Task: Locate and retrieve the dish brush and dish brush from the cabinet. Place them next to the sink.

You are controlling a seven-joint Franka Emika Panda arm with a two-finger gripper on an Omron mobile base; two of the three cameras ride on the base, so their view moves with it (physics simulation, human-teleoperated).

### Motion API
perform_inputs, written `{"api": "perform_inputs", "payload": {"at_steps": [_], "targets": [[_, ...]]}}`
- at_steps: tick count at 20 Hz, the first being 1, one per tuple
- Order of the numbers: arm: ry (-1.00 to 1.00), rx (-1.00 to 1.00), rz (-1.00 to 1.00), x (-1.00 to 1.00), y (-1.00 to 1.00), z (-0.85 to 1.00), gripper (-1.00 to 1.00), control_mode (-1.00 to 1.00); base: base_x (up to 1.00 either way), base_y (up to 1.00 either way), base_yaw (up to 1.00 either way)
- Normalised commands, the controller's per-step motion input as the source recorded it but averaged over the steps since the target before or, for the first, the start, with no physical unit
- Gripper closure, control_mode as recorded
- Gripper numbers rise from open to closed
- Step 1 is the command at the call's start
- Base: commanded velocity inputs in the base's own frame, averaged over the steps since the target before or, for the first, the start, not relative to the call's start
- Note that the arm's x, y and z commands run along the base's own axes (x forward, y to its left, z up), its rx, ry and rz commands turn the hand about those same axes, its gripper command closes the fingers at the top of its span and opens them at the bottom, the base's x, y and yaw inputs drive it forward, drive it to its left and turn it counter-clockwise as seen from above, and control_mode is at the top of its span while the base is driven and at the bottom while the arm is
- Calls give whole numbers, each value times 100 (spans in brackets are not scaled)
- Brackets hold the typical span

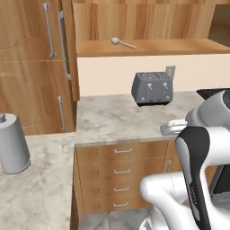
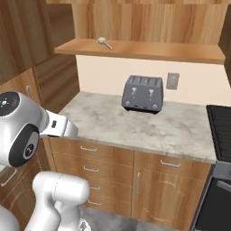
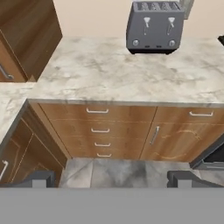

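Claw point(image 3: 112, 178) gaped wide, empty, aimed low at drawer fronts point(image 3: 99, 131). Pale dish brush point(image 1: 121, 42) lay on cabinet point(image 1: 148, 47) ledge, well above claw; retrieval likely not begun.

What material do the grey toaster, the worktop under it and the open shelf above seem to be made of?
Grey four-slot toaster: apparently brushed metal, dull sheen. Pale veined worktop: looks like marble or stone, mottled grey veins. Light-brown open shelf: wood or wood-look laminate, visible grain; which one is unclear.

Even, bright, soft rendered light with no glare; faint shadow under the toaster point(image 2: 142, 94); slightly blurry, low-resolution pictures.
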Motion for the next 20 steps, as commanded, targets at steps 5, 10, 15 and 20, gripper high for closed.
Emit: {"api": "perform_inputs", "payload": {"at_steps": [5, 10, 15, 20], "targets": [[0, 0, 0, 0, 0, 0, -100, 100, 38, 0, 17], [0, 0, 0, 0, 0, 0, -100, 100, 48, -9, 16], [0, 0, 0, 0, 0, 0, -100, 100, 50, -26, 15], [0, 0, 0, 0, 0, 0, -100, 100, 27, -40, 13]]}}
